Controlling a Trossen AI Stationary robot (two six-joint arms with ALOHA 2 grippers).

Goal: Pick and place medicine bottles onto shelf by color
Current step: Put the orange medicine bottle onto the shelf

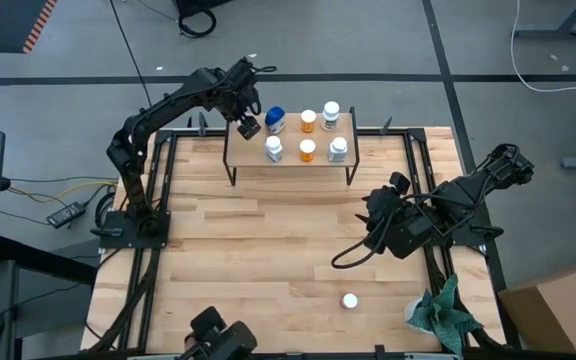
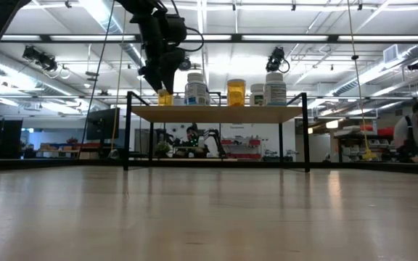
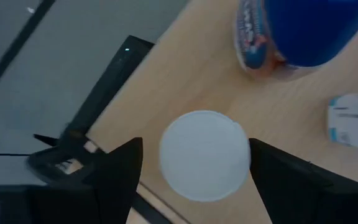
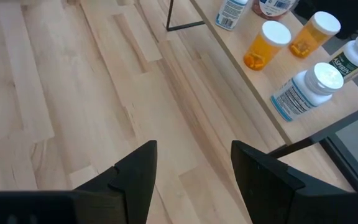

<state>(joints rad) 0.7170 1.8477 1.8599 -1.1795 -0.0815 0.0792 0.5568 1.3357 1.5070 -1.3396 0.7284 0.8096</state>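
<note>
Hovering over the shelf [image 1: 290,160], the left gripper [image 3: 191,168] straddles a white-capped bottle [image 3: 204,155] with fingers spread, contact unclear; its body is hidden. Right gripper [image 4: 191,171] waits open above the table [image 1: 258,250].

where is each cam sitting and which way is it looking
High view: above the table, looking down at a slant; both dark arms, small light-wood shelf on black legs.
Low view: table height, level toward the shelf; left gripper shows.
Left wrist: over a white-capped bottle between its open fingers.
Right wrist: over bare tabletop, right gripper open.
Shared: the blue-capped bottle appears in high and left wrist views.
</note>
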